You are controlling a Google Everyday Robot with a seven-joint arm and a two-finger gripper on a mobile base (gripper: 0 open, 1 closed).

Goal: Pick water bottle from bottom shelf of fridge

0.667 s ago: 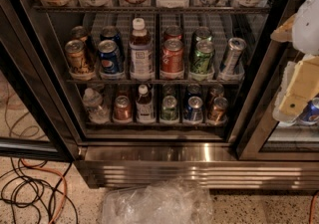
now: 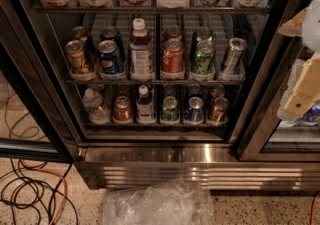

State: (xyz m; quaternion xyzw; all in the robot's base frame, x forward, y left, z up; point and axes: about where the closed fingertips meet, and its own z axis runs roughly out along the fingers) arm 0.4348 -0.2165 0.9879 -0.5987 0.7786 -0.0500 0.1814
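The fridge stands open in front of me, with black frames and a shiny ribbed steel base. The bottom shelf holds a front row of small cans and bottles. The water bottle, clear and ribbed, stands at the far left of that row, beside a red can and a white-capped dark bottle. My gripper is at the right edge of the camera view, outside the fridge and in front of the right door, far right of and above the water bottle. Its cream fingers stand apart and hold nothing.
The rack above carries taller cans and a white-capped bottle. A black door frame angles down the left side. Black and orange cables lie on the floor at the left. A crumpled clear plastic bag lies before the fridge base.
My gripper has shifted slightly up and to the right. The bottles and cans have not moved.
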